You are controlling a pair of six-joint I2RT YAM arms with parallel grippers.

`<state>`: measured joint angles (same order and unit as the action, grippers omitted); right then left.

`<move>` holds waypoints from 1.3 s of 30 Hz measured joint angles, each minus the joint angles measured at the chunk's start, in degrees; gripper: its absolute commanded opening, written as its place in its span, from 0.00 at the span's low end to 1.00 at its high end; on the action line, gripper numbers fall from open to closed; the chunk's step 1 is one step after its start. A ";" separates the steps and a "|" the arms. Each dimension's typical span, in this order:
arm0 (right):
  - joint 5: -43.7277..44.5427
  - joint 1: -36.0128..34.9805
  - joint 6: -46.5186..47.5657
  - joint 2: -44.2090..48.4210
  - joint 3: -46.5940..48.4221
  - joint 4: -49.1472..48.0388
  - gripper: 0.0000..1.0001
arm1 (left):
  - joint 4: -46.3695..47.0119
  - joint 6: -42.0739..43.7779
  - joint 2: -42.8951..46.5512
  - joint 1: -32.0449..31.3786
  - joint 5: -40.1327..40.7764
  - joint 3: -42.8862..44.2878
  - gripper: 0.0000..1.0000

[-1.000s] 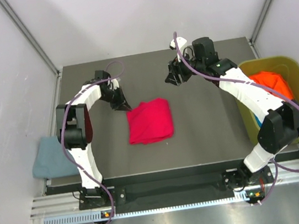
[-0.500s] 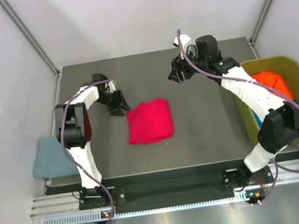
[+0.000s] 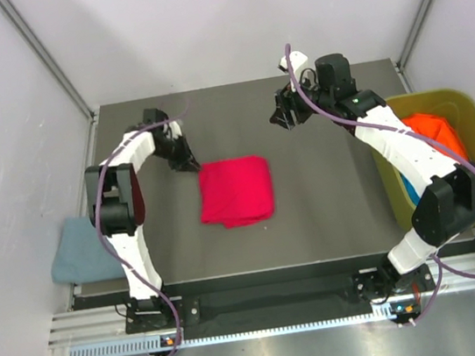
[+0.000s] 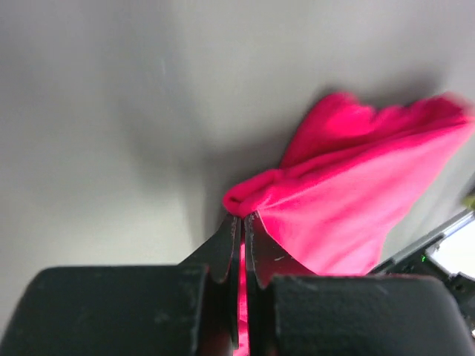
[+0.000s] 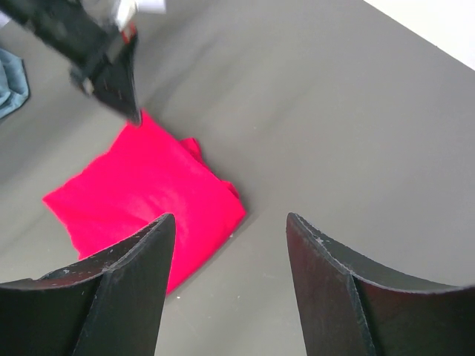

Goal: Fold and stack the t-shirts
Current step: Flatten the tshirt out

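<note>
We observe the left gripper [image 4: 241,219] still pinched on the far-left corner of the red t-shirt [image 3: 237,191], which lies folded at table centre. Over the last second it has drawn that corner outward, levelling the far edge. The right gripper [image 5: 230,219], jaws wide and empty, has backed away. We judge stacking onto the grey-blue t-shirt [image 3: 80,253] comes next.

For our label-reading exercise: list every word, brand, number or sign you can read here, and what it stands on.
None: no view shows legible text. The red t-shirt, orange t-shirt, grey-blue t-shirt and olive-green bin all look plain.
</note>
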<state>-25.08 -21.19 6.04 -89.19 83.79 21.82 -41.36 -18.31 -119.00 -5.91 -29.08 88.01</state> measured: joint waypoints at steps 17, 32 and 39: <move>0.02 0.15 -0.15 0.00 0.02 -0.85 0.62 | 7.04 3.85 19.02 0.07 2.73 25.03 0.00; 1.16 3.17 -0.04 2.14 -0.92 -1.01 0.62 | 6.58 -0.63 10.25 -16.15 -8.48 16.37 0.00; 1.90 4.33 -0.57 1.97 -0.85 -1.38 0.62 | 3.45 -0.07 21.73 -15.74 -11.63 -4.39 0.00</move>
<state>-23.18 -16.86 5.48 -87.22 82.94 20.45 -37.91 -18.37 -97.27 -21.65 -40.71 83.61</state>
